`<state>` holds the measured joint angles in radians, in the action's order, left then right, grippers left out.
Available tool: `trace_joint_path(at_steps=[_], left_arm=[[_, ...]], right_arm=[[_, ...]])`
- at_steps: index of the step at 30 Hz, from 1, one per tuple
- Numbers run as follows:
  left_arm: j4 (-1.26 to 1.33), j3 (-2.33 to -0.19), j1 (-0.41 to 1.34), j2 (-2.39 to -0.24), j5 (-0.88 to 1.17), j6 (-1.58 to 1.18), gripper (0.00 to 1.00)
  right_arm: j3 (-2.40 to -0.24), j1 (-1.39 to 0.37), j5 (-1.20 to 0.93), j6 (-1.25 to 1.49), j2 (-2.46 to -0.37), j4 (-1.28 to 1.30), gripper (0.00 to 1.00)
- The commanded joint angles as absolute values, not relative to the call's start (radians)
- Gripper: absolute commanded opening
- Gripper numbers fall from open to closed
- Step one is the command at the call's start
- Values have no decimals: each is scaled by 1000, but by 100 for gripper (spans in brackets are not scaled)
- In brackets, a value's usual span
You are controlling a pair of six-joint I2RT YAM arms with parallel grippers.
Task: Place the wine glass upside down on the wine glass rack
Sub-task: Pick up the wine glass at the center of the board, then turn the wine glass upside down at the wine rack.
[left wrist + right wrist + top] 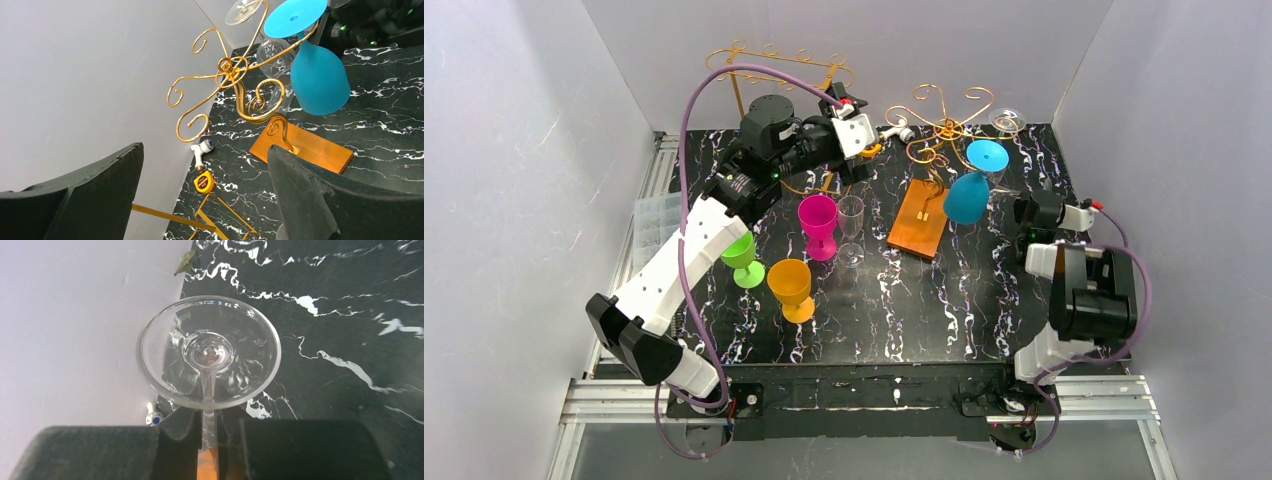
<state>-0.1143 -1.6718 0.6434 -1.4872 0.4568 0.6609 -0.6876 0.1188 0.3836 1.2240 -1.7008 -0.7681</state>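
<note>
**At the gold wire rack (945,127): right gripper (211,415) clamped on the clear wine glass (209,352)**

The black marble table (904,310) filled the overhead view. The left arm (689,240) was stretched toward the back wall and the right arm (1084,295) was folded up at the right edge. Between them the rack stood on its wooden base (919,222).

From above, the clear wine glass showed only faintly at the right gripper. Only the right wrist camera showed its foot close up, with the stem running into the narrow slit between the fingers closed on it. The left wrist camera gave the side view. There another clear glass hung bowl-down along a rack arm, but I could not tell whether its foot rested on the wire.

A blue glass (320,75) hung the same way just beside it, on the nearer side. The left gripper (206,147) was spread wide apart, well away from the rack.

Left of the base four glasses stood upright: a pink glass (818,222), a third clear glass (851,225), an orange glass (790,285) and a green glass (742,255). By the back wall lay a yellow tape measure (204,182) and a small white fitting (201,150).
</note>
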Motion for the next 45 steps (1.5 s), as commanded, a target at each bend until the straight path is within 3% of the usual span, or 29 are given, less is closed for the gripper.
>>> trace_joint_path(at_steps=[1, 15, 22, 31, 38, 45], left_arm=[[-121, -1645, 637, -1418, 439, 649, 92], [-196, -1623, 637, -1343, 445, 595, 92], [-292, -1580, 637, -1258, 503, 616, 92], [-491, -1488, 636, -1109, 611, 645, 93], [-548, -1472, 635, -1028, 645, 541, 95], [-557, -1412, 637, -976, 722, 492, 98]], right_arm=[[-627, 126, 445, 1085, -1483, -685, 1], [-530, 123, 404, 843, -933, -147, 1], [-610, 83, 284, 722, -736, 166, 1], [-770, -58, -8, 594, -660, 338, 1], [-898, -81, -453, 462, -676, 278, 1], [-1011, -112, -606, 403, -728, 245, 1]])
